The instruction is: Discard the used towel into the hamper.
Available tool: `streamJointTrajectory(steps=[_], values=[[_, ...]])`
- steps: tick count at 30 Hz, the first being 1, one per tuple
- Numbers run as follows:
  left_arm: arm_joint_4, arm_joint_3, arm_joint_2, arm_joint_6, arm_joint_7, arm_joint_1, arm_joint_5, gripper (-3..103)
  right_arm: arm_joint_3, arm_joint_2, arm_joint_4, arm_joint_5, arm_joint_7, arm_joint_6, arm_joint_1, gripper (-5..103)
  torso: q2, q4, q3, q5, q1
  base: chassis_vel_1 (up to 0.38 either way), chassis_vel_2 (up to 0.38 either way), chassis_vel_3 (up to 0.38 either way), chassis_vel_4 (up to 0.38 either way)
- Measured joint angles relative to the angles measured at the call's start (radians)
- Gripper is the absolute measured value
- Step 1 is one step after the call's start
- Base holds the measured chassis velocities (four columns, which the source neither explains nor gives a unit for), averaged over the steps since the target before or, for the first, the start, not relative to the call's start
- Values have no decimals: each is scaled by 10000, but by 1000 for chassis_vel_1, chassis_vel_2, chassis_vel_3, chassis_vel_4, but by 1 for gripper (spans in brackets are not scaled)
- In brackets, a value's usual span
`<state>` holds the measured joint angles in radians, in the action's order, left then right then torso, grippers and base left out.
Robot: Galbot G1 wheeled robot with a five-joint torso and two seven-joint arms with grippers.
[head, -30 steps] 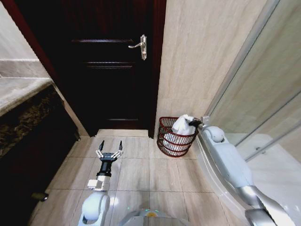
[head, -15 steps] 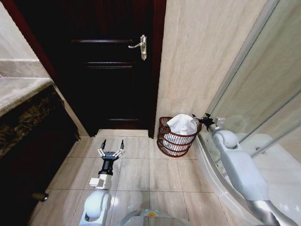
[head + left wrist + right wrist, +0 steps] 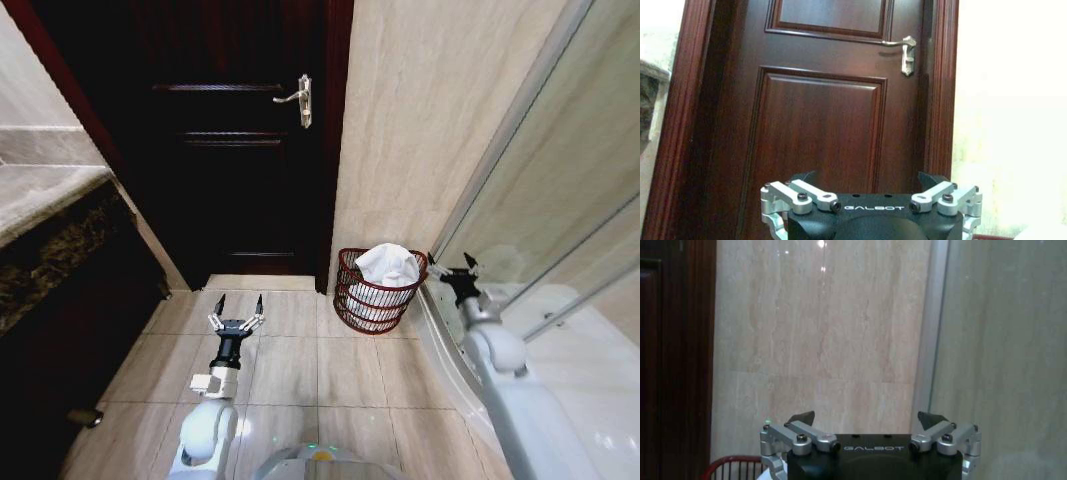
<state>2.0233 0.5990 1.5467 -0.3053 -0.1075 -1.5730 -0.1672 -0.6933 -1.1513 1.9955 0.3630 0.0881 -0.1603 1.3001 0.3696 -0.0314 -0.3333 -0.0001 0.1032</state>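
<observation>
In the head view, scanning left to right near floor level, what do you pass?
Dark cabinet → left gripper, open over the floor tiles → hamper holding the white towel → right gripper, open → shower glass.

A dark reddish-brown panelled wooden door (image 3: 235,140) stands closed at the far side of the room, its silver metal lever handle (image 3: 297,98) on the right edge. To its right rises a beige marble-look tiled wall (image 3: 430,120). Further right, a clear glass shower screen (image 3: 560,190) with a pale metal frame runs from far to near, curving at its base. On the left sits a grey stone-topped desk (image 3: 45,195) over a dark speckled front. Large beige floor tiles (image 3: 310,370) with thin grout lines cover the floor in the near area.
</observation>
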Motion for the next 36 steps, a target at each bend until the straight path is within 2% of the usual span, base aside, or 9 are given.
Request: streamJointTrajectory(steps=[3, 12, 36], values=[[-34, -67, 13, 173, -1, 284, -153, 100, -442, -394, 684, -233, -355, 112, 976, 100, 0, 0, 0, -1, 0, 0, 0, 0, 0], [-136, -267, -233, 424, -5, 716, -192, 100, -895, -935, 1071, -493, -573, 159, 1528, 100, 0, -2, -1, 0, 1, 0, 0, 0, 0], [-196, -212, -427, 397, -84, 764, -329, 100, -518, -975, 1042, -671, -567, -62, 1006, 100, 0, -2, -2, 1, 2, -24, 21, 24, -23]])
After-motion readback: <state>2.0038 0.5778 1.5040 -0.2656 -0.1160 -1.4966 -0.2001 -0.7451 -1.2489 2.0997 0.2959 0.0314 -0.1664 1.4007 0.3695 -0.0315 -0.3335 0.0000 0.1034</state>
